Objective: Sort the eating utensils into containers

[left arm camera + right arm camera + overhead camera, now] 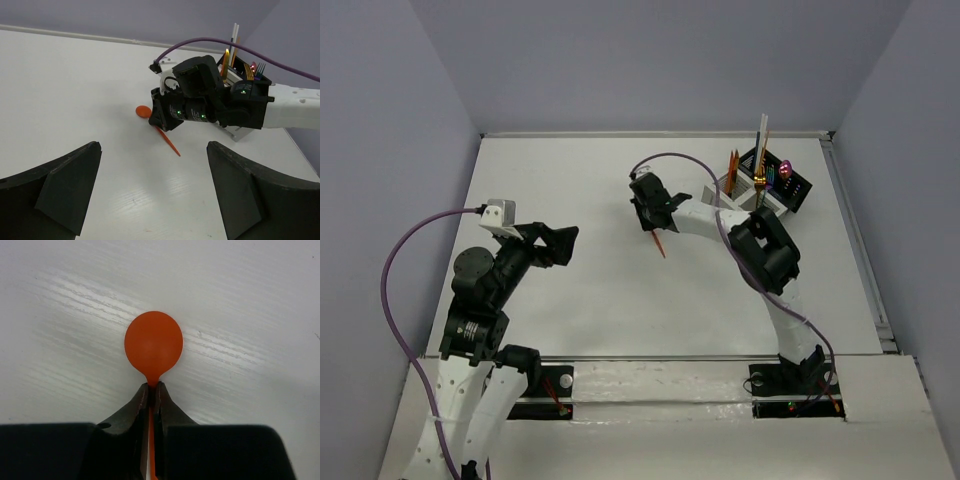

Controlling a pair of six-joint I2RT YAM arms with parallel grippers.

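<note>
Grip: we see the right tool (151, 386) pinched tight on the neck of the orange spoon (153, 342) over the worktop (570, 300), well apart from the containers (775, 185), presumably leaving its handle free for insertion; the left tool (155, 192) gapes wide, empty.

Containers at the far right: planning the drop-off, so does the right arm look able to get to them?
Probably yes. The right gripper, shut on the orange spoon, has bare table between it and the containers; only the utensils already standing in them crowd the openings.
</note>
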